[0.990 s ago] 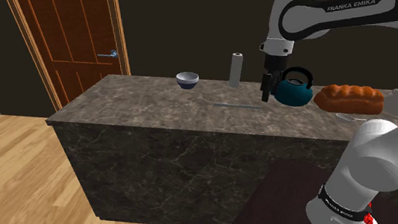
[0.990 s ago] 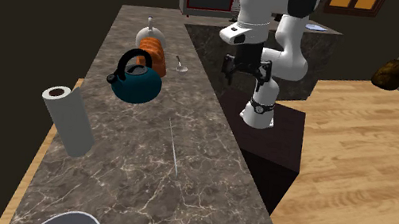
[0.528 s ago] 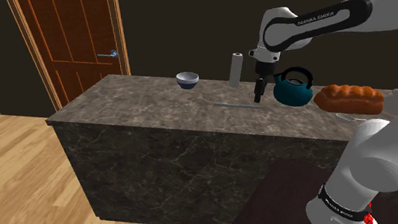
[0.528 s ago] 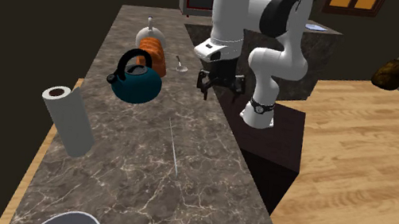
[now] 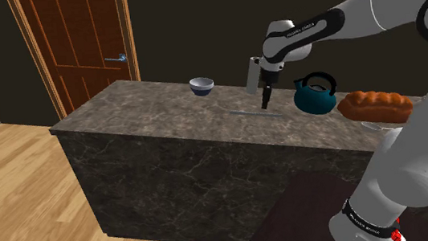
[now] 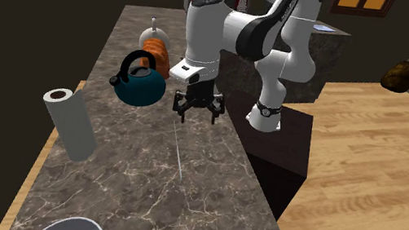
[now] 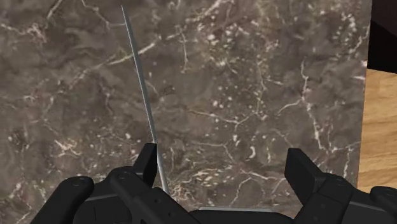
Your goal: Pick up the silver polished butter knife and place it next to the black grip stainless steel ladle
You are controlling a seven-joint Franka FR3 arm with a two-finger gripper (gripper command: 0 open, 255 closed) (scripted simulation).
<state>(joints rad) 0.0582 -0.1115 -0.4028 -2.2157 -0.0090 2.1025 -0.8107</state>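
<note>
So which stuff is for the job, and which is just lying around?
For the job: knife, ladle, gripper.
Just lying about: kettle, bread, paper roll, bowl.

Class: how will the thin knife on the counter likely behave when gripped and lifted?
The knife stands on its thin edge on the counter, so probably easy to grip. Straight and slim, it is likely stiff and light.

Fingers [image 5: 265, 101] over butter knife [image 5: 244, 112], teal kettle [image 5: 313, 98] nearby
</note>
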